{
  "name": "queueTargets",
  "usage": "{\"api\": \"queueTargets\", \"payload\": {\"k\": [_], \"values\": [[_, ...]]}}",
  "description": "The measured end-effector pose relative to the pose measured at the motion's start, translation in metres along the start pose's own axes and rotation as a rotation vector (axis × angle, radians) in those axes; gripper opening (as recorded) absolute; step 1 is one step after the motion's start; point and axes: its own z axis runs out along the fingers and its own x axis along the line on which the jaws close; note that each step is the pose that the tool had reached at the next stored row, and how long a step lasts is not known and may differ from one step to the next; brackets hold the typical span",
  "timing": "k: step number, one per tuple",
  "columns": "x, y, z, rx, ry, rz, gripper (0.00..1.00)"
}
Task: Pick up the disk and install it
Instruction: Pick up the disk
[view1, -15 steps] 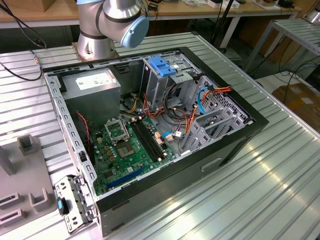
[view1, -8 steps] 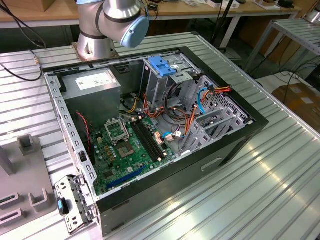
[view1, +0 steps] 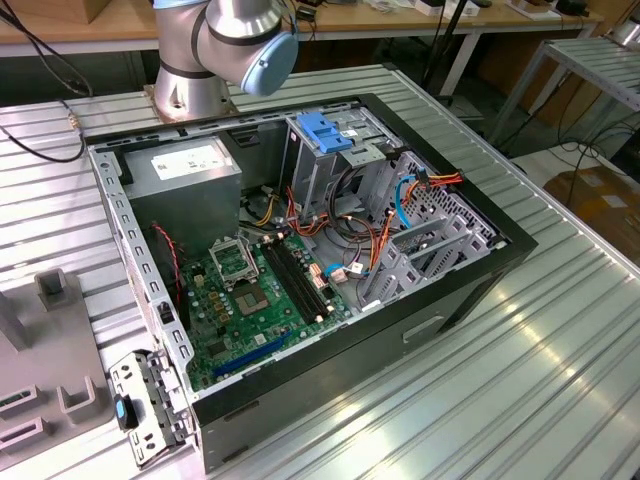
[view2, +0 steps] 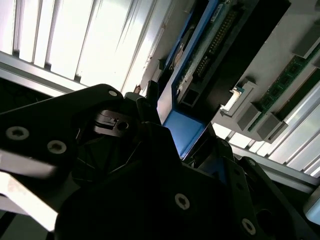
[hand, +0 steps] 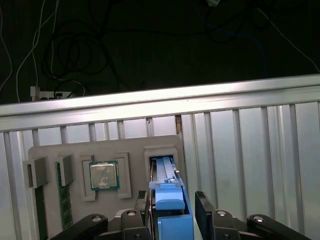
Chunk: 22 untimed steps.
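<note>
Gripper (hand: 173, 200) hangs over the grey tray (hand: 75, 150), its 2 fingers (hand: 204, 205) spread either side of the disk (hand: 166, 175), which stands on edge in that tray. Closing evenly and centred on both sides should avoid tilting it.

open black computer case (view1: 400, 335) on slatted aluminium table (view1: 540, 380). green motherboard (view1: 250, 295) on case floor. grey power supply (view1: 185, 175), white sticker on top, toward exterior view's left. blue latch (view1: 322, 133) atop grey cage (view1: 312, 185). in first wrist view, grey fixture tray (hand: 130, 145) holds processor (hand: 104, 175); cables (hand: 75, 55) beyond table edge.
</note>
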Motion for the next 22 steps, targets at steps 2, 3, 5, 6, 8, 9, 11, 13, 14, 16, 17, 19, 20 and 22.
{"api": "queueTargets", "payload": {"k": [2, 3, 5, 6, 8, 9, 11, 13, 14, 16, 17, 19, 20, 22], "values": [[0.0000, 0.0000, 0.0000, 0.0000, 0.0001, 0.000, 0.49], [0.0000, 0.0000, 0.0000, 0.0001, 0.0001, 0.000, 0.41], [0.0000, 0.0000, 0.0000, 0.0000, 0.0003, 0.000, 0.41], [0.0000, 0.0000, 0.0000, 0.0000, 0.0003, 0.000, 0.41], [0.0001, 0.0000, 0.0000, 0.0000, 0.0004, 0.000, 0.41], [0.0008, 0.0000, 0.0001, 0.0001, 0.0003, 0.000, 0.41], [0.0025, -0.0002, 0.0001, 0.0001, 0.0003, 0.000, 0.41], [0.0029, -0.0003, 0.0001, 0.0001, 0.0003, 0.000, 0.41], [0.0029, -0.0003, 0.0001, 0.0001, 0.0003, 0.000, 0.41], [0.0031, -0.0003, 0.0001, 0.0001, 0.0003, 0.000, 0.41], [0.0031, -0.0003, 0.0001, 0.0001, 0.0004, 0.000, 0.41], [0.0031, -0.0003, 0.0001, 0.0001, 0.0004, 0.000, 0.41], [0.0032, -0.0003, 0.0001, 0.0000, 0.0004, 0.000, 0.41], [0.0032, -0.0003, 0.0001, 0.0001, 0.0004, 0.000, 0.39]]}}
